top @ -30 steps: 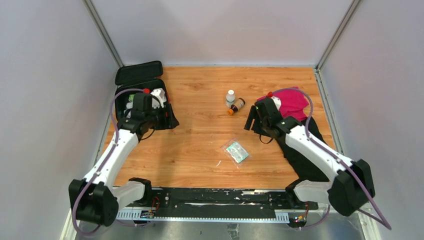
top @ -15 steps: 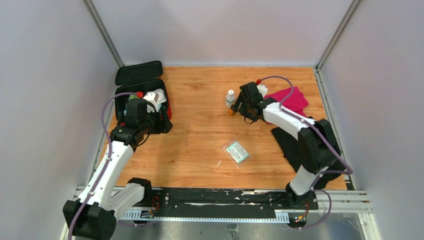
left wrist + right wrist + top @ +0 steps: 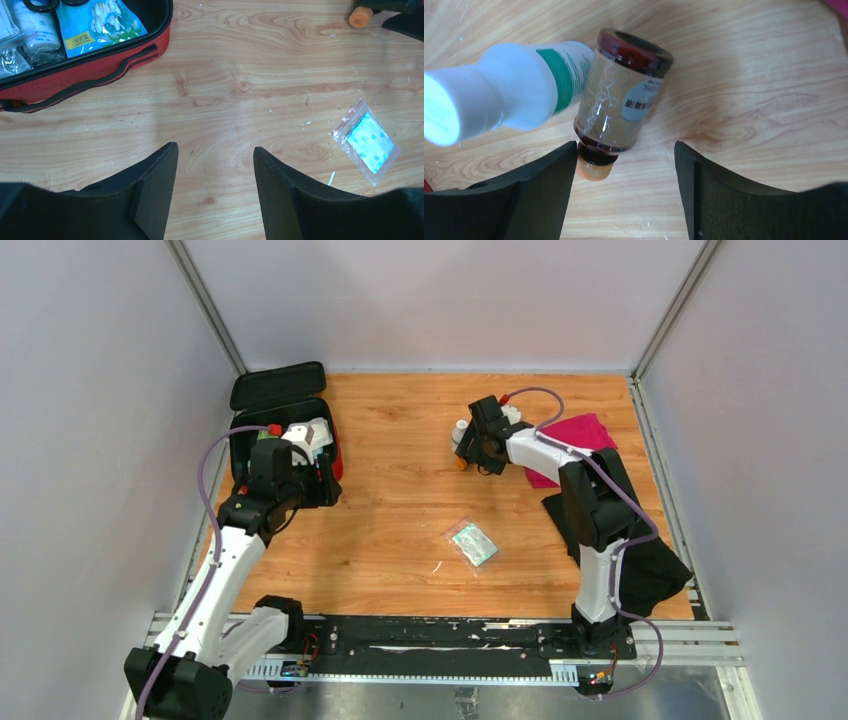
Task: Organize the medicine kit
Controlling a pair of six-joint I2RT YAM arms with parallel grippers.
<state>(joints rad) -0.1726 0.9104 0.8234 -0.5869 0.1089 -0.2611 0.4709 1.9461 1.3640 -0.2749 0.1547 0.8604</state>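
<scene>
Wood table [image 3: 400,510]: right gripper [image 3: 624,146] gapes empty, brown bottle [image 3: 621,107] lying just ahead (white bottle [image 3: 504,102] touching it). Left gripper [image 3: 215,148] likewise, medicine kit [image 3: 75,75] ahead-left.

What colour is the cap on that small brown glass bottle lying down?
The brown bottle's cap is orange, clearest in the left wrist view.

The top camera looks down from behind over the whole table [image 3: 400,540]; both wrist cameras look forward, sharing the brown bottle [image 3: 621,95] just ahead of the right gripper [image 3: 625,147].
</scene>
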